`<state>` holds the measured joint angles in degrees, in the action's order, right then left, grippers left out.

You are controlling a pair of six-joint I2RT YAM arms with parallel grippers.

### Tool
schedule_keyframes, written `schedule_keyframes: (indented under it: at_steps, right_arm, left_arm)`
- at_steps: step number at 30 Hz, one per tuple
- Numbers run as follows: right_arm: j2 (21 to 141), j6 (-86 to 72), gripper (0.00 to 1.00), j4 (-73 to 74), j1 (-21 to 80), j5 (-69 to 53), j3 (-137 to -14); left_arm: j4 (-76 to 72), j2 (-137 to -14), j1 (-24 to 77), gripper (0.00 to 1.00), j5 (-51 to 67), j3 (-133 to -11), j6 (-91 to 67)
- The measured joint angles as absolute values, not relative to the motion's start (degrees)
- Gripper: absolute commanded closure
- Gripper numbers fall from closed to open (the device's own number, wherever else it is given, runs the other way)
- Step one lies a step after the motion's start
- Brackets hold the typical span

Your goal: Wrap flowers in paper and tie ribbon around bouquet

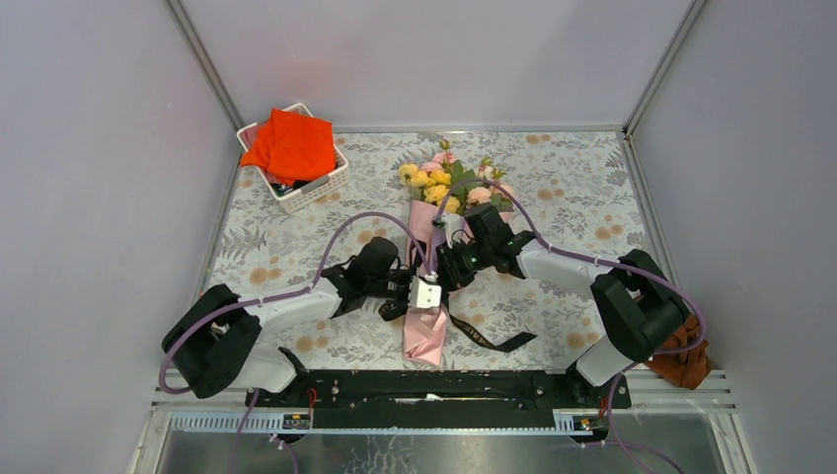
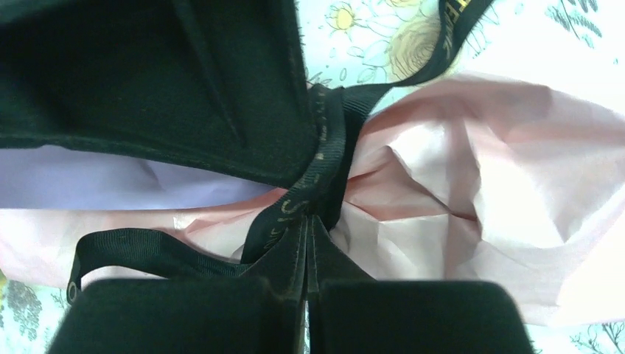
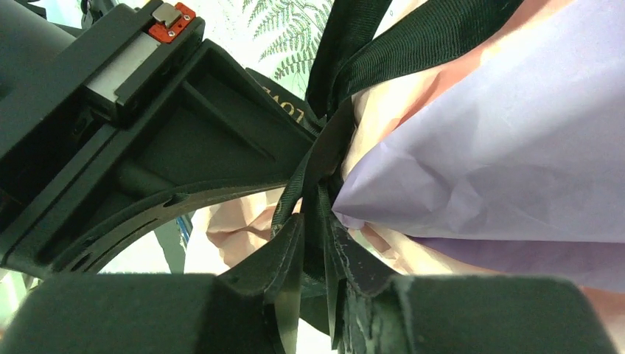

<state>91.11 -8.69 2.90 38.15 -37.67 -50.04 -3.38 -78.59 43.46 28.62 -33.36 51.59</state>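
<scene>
Over on the floral tablecloth point(image 1: 553, 178), top view first: the cone-shaped bouquet point(image 1: 426, 219) of glossy pink-and-purple paper point(image 1: 424, 336) lies mid-table, with its yellow and pink blooms pointing away from the arms. The left gripper point(image 1: 410, 291) and right gripper point(image 1: 449, 272) meet at its waist. One tail of the long narrow black ribbon point(image 1: 491, 342) trails beside the narrow end. Left wrist cam: fingers pressed together, pinching the ribbon against crinkled pink paper. Right wrist cam: tips slightly apart around ribbon folds next to the purple face.
</scene>
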Motion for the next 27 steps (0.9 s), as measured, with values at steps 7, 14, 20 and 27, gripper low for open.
schedule_keyframes:
  at_steps: [7,14,20,27]
  right_arm:
    - [91.11,-8.21,0.67,0.51,38.15,-37.26,-50.04]
    - [91.11,-7.68,0.72,0.1,38.15,-37.12,-50.04]
    - [91.11,-7.44,0.97,0.08,38.2,-36.97,-50.04]
    - [91.09,-7.75,1.0,0.3,38.3,-33.98,-50.04]
  left_arm:
    - [-5.82,-78.06,43.46,1.0,27.86,-35.07,43.05]
    - [-5.8,-76.75,43.29,1.0,27.83,-36.86,38.76]
    - [-5.78,-76.73,43.29,1.0,27.81,-36.86,38.0]
    - [-4.43,-75.22,43.35,0.57,27.11,-36.93,36.51]
